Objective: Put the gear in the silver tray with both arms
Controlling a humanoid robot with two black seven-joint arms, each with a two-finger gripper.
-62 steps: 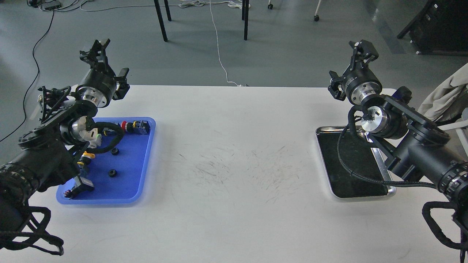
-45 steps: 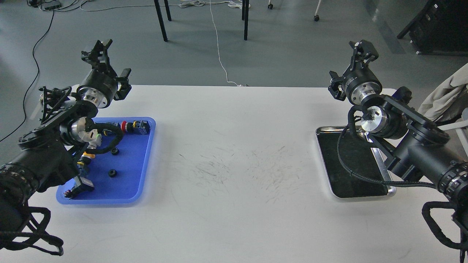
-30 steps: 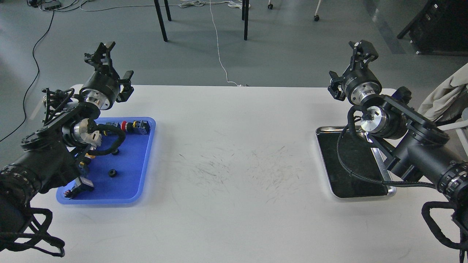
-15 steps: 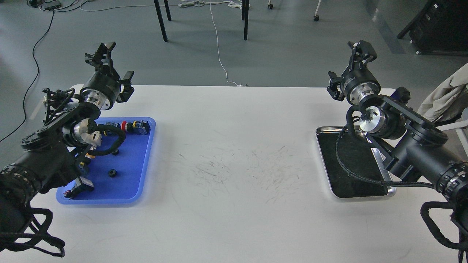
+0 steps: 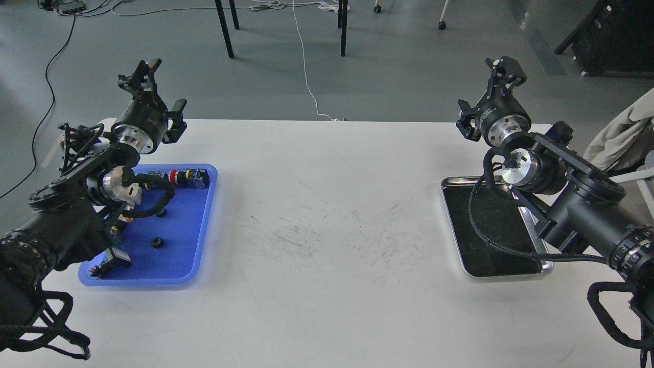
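Two small black gears lie in the blue plastic tray point(image 5: 190, 240) at the left: one gear point(image 5: 157, 242) in its middle, another gear point(image 5: 161, 211) half behind my left arm's cable. The silver tray point(image 5: 452, 225) lies at the right with a dark bare bottom, partly covered by my right arm. My left gripper point(image 5: 142, 75) is raised above the table's far left corner, beyond the blue tray, open and empty. My right gripper point(image 5: 507, 70) is raised above the far right edge, beyond the silver tray, open and empty.
The blue tray also holds a red-capped button part point(image 5: 176, 177), a dark block point(image 5: 196, 177), a yellow-capped part point(image 5: 122, 219) and a connector point(image 5: 110, 260). The white table point(image 5: 327, 214) is scuffed in the middle. A beige cloth point(image 5: 621, 135) hangs at the far right.
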